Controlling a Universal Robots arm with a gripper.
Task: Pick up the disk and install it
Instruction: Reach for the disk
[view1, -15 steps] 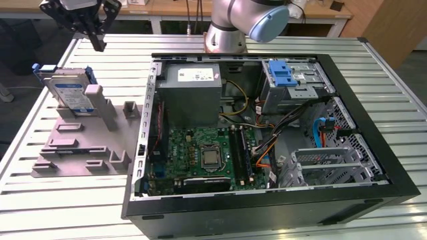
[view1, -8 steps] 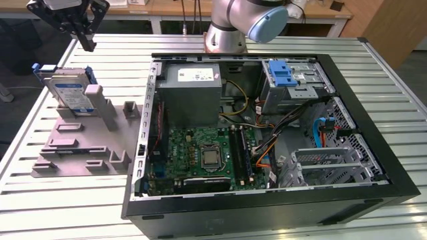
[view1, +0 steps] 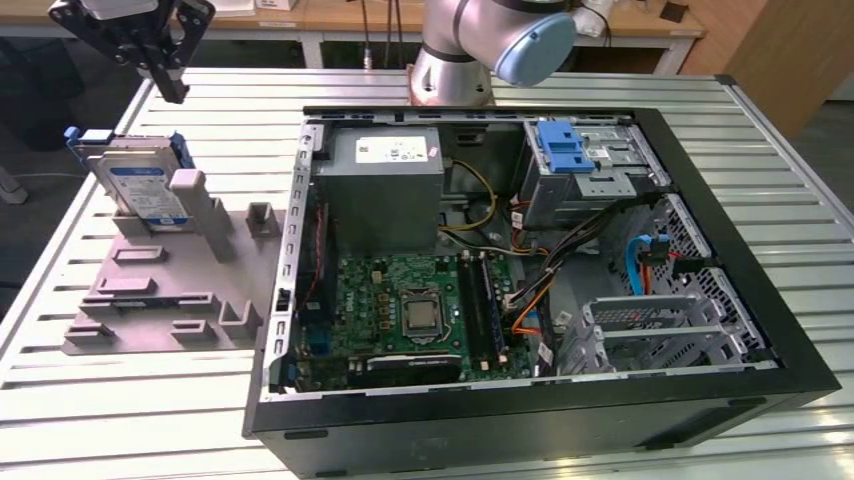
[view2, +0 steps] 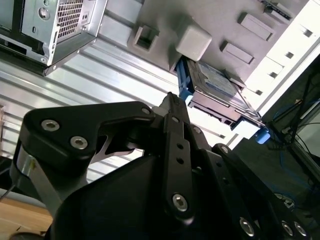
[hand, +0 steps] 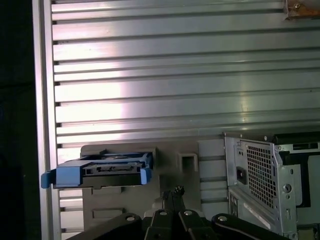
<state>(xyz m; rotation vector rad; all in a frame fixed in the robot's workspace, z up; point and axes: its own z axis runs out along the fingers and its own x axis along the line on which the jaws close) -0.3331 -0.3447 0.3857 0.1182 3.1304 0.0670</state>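
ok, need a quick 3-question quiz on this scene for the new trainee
1. True or false: the gripper holds the disk.
2. Where is the disk? A) standing in the grey fixture beside the case; B) inside the case; C) flat on the table.
3. Fill in: the rails along the disk's edges are ____.

Key:
1. False. The gripper is apart from the disk and holds nothing.
2. A
3. blue
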